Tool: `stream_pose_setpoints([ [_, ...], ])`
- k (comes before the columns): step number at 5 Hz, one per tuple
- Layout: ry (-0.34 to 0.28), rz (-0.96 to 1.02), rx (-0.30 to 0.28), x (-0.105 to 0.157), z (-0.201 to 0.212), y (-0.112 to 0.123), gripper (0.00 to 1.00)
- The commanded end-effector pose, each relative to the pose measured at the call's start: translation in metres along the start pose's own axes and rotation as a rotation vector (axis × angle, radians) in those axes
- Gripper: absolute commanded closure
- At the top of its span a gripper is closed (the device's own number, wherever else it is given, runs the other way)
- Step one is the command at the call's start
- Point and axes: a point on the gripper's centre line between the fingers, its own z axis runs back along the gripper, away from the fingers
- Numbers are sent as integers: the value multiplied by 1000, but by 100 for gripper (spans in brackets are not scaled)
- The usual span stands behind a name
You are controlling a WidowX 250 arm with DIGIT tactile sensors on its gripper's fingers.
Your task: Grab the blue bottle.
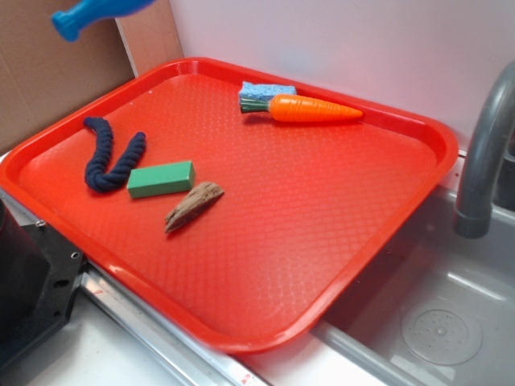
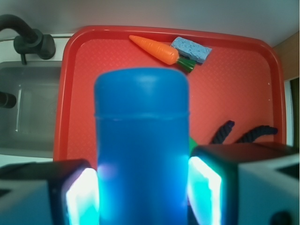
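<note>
The blue bottle [image 2: 140, 140] fills the middle of the wrist view, its flat base pointing away from me, held high above the red tray [image 2: 234, 93]. My gripper [image 2: 143, 192] is shut on the blue bottle, both pads [image 2: 82, 197] pressed against its sides. In the exterior view only the bottle's narrow neck and flared lip [image 1: 88, 16] show at the top left edge, above the tray's far left corner; the gripper itself is out of that frame.
On the red tray [image 1: 322, 241] lie an orange carrot [image 1: 310, 108], a light-blue sponge [image 1: 265, 90], a dark navy rope [image 1: 109, 153], a green block [image 1: 161, 178] and a brown wood piece [image 1: 193, 206]. A grey faucet [image 1: 483, 153] and sink [image 1: 451, 322] stand right.
</note>
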Motion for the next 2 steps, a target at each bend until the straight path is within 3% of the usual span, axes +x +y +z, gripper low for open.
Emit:
stream_pose_setpoints([
  [1, -35, 49, -24, 8, 6, 5, 100],
  [2, -20, 54, -9, 10, 0, 7, 100],
])
